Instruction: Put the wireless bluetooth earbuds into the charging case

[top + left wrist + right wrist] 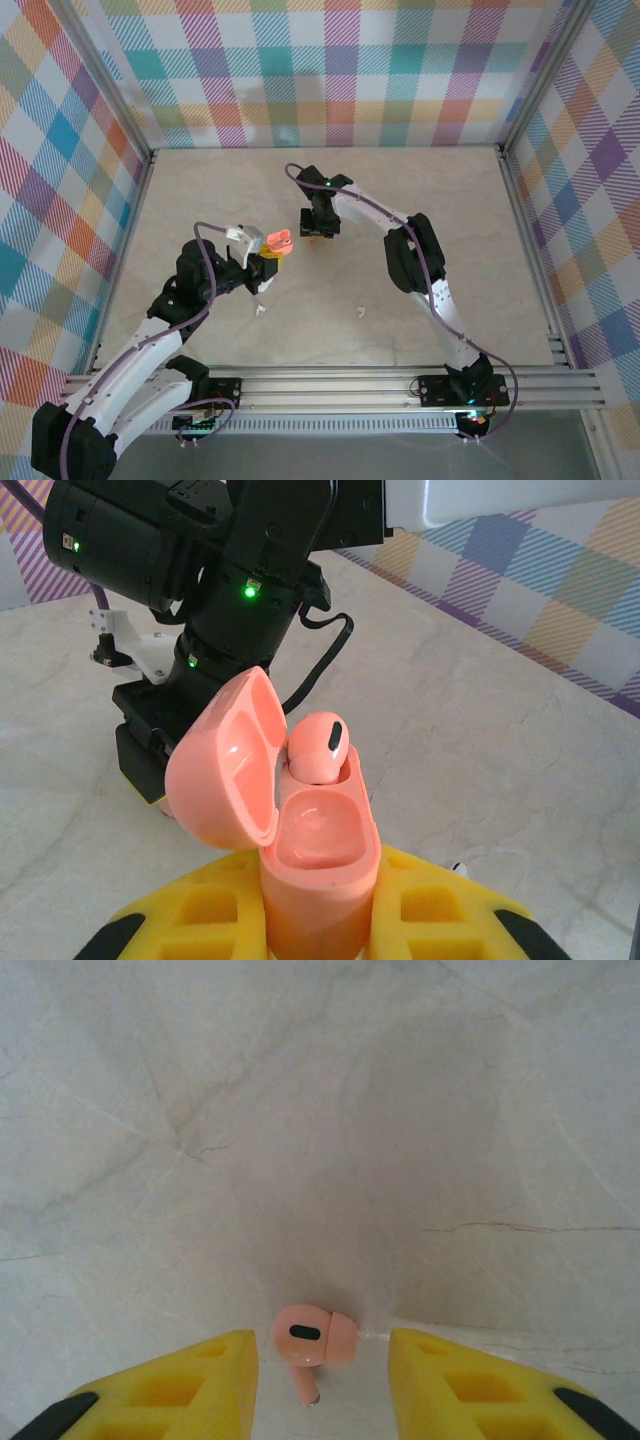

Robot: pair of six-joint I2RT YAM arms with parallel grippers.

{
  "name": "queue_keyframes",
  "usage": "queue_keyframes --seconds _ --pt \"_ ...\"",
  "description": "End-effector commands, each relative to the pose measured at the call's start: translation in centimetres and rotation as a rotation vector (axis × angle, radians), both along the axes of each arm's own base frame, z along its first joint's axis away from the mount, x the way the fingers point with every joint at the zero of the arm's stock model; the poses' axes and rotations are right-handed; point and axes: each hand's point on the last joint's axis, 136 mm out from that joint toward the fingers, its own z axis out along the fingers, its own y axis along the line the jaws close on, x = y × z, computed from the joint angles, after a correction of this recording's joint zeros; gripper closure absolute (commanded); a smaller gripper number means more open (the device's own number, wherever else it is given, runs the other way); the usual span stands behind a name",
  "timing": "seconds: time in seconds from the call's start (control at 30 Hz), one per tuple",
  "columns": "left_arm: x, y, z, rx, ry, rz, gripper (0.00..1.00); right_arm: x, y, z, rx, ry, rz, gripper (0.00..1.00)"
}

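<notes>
Gripping open pink case (322, 865) in left pincer (320, 928) | right pincer (322, 1382) parted astride loose pink earbud (312, 1337)

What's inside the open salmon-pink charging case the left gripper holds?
One salmon-pink plastic earbud sits in the far well of the salmon-pink charging case; near well empty. Its stem is hidden inside.

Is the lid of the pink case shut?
No, the lid stands flipped open to the left of the pink case, and one pink earbud pokes out of its far slot while the near slot is empty.
</notes>
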Motion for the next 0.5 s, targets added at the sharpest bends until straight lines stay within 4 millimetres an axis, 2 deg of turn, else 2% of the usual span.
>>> queue_keyframes --seconds 0.0,0.47 --pt "-0.2 0.0 0.6 -0.006 -0.036 -0.021 1.0 -0.28 0.17 -0.87 -0.027 0.019 -0.006 0.6" --pt "-0.25 -0.03 0.64 -0.004 -0.036 -0.025 1.0 -0.11 0.78 -1.73 -0.04 0.009 0.023 0.65"
